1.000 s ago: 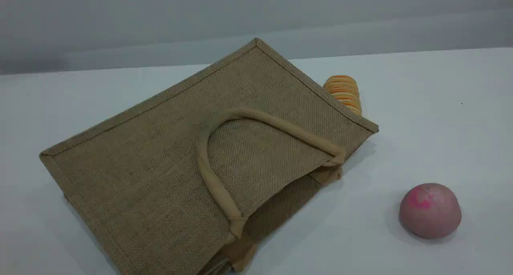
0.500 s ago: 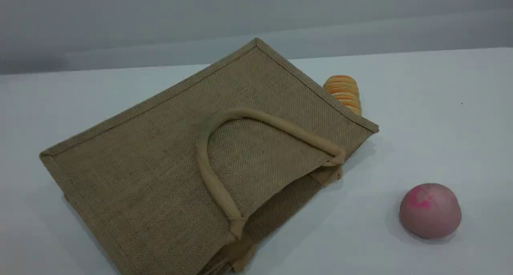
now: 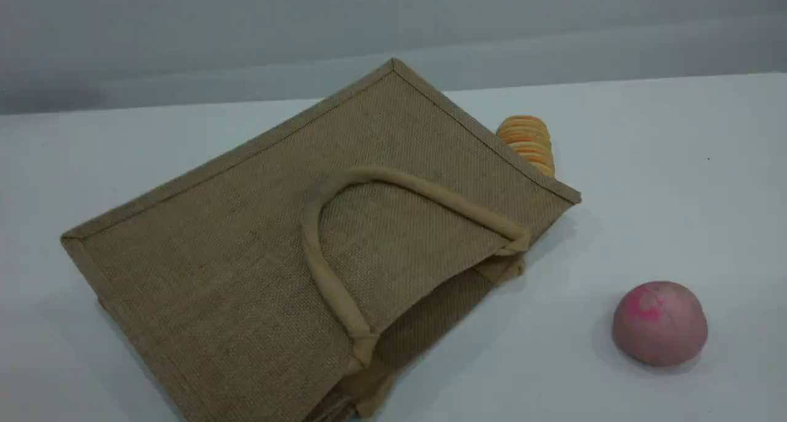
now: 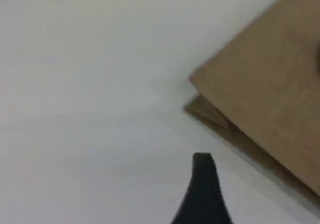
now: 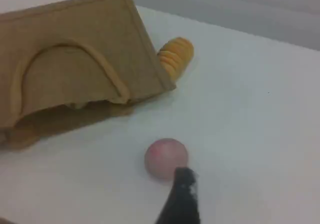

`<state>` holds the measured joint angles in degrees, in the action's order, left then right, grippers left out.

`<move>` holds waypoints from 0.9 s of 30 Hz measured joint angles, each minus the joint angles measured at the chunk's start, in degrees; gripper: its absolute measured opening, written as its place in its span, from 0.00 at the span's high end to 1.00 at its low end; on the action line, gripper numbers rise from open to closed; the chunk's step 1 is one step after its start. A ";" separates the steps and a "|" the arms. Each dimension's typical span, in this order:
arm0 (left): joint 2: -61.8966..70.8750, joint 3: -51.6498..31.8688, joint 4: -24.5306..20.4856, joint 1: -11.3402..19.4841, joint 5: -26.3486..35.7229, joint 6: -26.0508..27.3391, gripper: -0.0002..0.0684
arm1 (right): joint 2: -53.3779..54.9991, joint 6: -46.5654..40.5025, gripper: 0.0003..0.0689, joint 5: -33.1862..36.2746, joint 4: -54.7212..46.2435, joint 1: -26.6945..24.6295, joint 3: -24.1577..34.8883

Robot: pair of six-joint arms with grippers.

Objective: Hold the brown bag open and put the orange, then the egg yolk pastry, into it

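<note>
White table (image 3: 676, 163), grey wall (image 3: 184, 28)

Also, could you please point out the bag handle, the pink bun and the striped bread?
bag handle (image 3: 369, 176): scene view, top of the loop.
pink bun (image 3: 660, 323): scene view, middle of the dome.
striped bread (image 3: 527, 140): scene view, visible ridged end.

Coarse, rough woven jute across the brown bag (image 3: 246, 225), matt; smoother padded cloth on its loop handle (image 3: 318, 268) and bound edges (image 3: 233, 151). Smooth, matt white on the surface (image 3: 676, 163). Soft matt skin on the pink bun (image 3: 660, 323); ridged, faintly glossy crust on the orange-striped bread (image 3: 527, 142).
</note>
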<state>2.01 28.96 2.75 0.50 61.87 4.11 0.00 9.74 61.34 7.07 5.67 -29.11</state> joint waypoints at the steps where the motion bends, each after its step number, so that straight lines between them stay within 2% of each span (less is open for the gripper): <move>1: -0.71 0.00 0.00 0.00 0.00 0.00 0.26 | 0.00 0.00 0.17 0.00 0.00 0.00 0.00; 23: -2.01 0.00 0.04 0.00 0.00 0.07 0.26 | 0.00 -1.25 0.17 -0.09 -1.05 0.00 0.00; 27: -2.01 0.00 0.04 0.00 0.00 0.07 0.26 | 0.00 -1.31 0.17 -0.09 -1.02 -2.50 0.00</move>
<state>0.00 28.96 2.78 0.50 61.87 4.18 0.00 8.43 61.25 6.05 3.17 -29.11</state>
